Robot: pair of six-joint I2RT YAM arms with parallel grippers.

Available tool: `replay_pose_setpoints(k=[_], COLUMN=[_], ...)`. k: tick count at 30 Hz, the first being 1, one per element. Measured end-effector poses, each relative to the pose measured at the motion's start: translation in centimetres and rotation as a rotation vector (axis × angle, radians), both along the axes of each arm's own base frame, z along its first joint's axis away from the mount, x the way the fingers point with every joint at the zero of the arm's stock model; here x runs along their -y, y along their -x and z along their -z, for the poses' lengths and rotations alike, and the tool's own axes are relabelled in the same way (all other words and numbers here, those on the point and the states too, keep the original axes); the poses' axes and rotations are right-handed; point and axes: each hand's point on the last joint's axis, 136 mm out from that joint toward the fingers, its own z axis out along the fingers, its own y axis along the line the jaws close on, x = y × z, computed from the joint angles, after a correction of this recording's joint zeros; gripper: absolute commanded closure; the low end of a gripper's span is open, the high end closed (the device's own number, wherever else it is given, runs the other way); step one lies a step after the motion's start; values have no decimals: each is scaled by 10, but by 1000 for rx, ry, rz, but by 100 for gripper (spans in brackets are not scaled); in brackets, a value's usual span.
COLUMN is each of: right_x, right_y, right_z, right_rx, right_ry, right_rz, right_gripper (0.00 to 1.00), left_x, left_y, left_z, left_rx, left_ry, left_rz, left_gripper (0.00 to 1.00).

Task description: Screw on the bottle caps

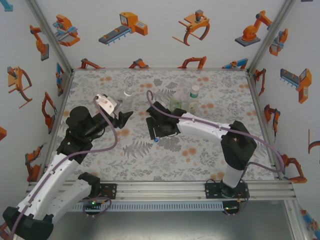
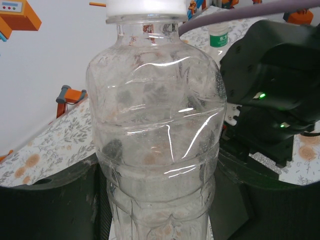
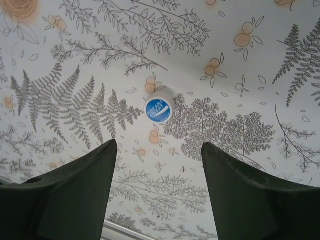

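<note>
Left gripper (image 1: 125, 116) clamped on clear ribbed plastic bottle (image 2: 157, 150), fingers either side of its lower body; white round screw cap (image 2: 146, 7) sits on its neck; right gripper (image 3: 159, 145) jaws apart, holding nothing; small blue round cap (image 3: 158, 110) lies flat on floral table (image 3: 250, 75), just beyond the fingertips, centred between them, untouched.

Up top, the fixed camera looks down from high at the near edge, taking in the whole floral table (image 1: 140, 165). The left wrist camera faces level across it, pressed right up against a clear bottle (image 2: 157, 145). The right wrist camera stares straight down, close, at a blue cap (image 3: 158, 110), which the top view catches as a speck mid-table.
</note>
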Motion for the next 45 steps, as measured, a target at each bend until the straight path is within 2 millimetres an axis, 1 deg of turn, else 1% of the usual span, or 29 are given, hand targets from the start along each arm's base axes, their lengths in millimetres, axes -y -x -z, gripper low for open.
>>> replay_pose_setpoints(k=[9, 13, 19, 21, 31, 39, 45], right_x=[-9, -10, -17, -18, -17, -13, -15], right_y=[-7, -7, -12, -13, -12, -9, -10], right_z=[25, 35, 43, 46, 54, 69, 69], right_rx=[-43, -57, -66, -69, -82, -110, -112], right_ry=[53, 68, 74, 78, 95, 133, 128], right_rz=[4, 7, 9, 9, 9, 9, 8], right_gripper=[52, 53, 55, 57, 57, 58, 59], left_x=[0, 1, 2, 2, 2, 2, 2], left_y=[0, -1, -3, -4, -4, -4, -4], left_z=[1, 2, 7, 9, 11, 11, 11], left_rx=[-2, -6, -22, -31, -35, -35, -35], left_ry=[-1, -3, -11, -16, -18, -18, -18], left_rz=[0, 1, 0, 0, 0, 0, 0], left_gripper=[100, 100, 100, 100, 100, 100, 100])
